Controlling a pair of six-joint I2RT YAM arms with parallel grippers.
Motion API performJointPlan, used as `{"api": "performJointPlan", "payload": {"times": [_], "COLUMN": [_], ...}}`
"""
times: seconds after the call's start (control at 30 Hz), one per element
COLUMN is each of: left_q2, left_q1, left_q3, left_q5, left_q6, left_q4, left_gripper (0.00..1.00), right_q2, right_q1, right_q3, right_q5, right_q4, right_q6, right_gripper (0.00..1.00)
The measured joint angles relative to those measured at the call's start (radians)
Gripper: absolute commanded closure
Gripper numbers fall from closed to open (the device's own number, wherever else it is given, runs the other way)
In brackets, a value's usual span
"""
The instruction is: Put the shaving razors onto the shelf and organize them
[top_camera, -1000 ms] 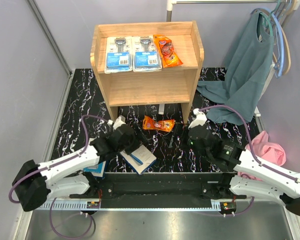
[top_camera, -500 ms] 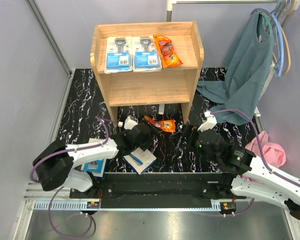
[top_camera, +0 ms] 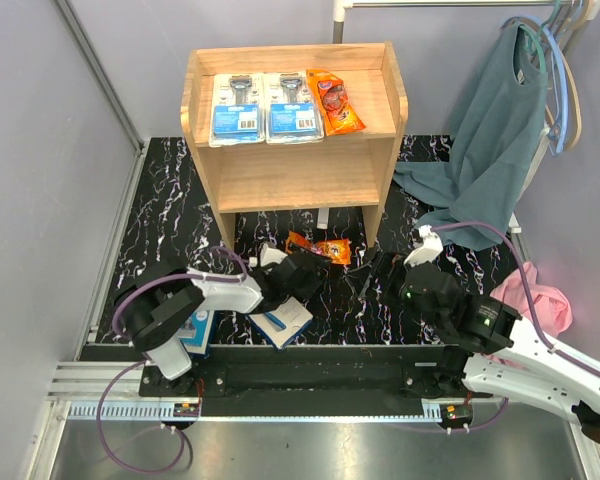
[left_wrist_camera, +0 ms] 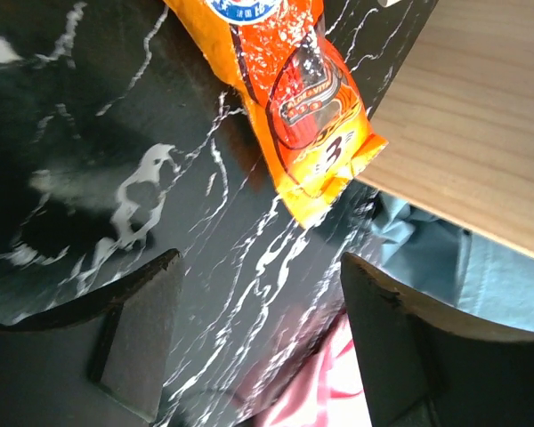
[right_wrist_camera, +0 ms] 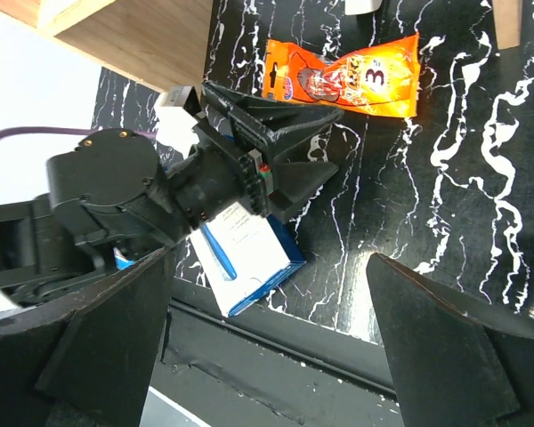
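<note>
You're on the orange packet: left claw open and empty just short of it, right claw wide, empty. Push forward, then close.

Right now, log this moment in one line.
left claw: open, empty, facing orange packet on table | right claw: open, empty | shelf: three packs on top tier
</note>
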Motion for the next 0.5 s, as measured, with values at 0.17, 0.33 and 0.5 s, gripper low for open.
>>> {"api": "performJointPlan", "payload": {"times": [0.17, 0.33, 0.5], "left_q2": [0.057, 0.100, 0.154], "left_q1": [0.000, 0.009, 0.040], "left_q3": [-0.016, -0.014, 0.005], "left_q5": [-0.001, -0.004, 0.007], "left_q6": [-0.060, -0.081, -0.113], "left_q4": [0.110, 0.168, 0.221], "left_gripper": [0.28, 0.32, 0.37], "right_q2": [-0.020, -0.039, -0.056], "right_q1": [0.000, 0.000, 0.000], "right_q3": [0.000, 0.000, -0.006], "right_q5": [0.004, 0.005, 0.014], "right_q4": [-0.021, -0.029, -0.060], "right_q6": [0.006, 0.018, 0.036], "right_gripper": [0.00, 0.00, 0.00]}}
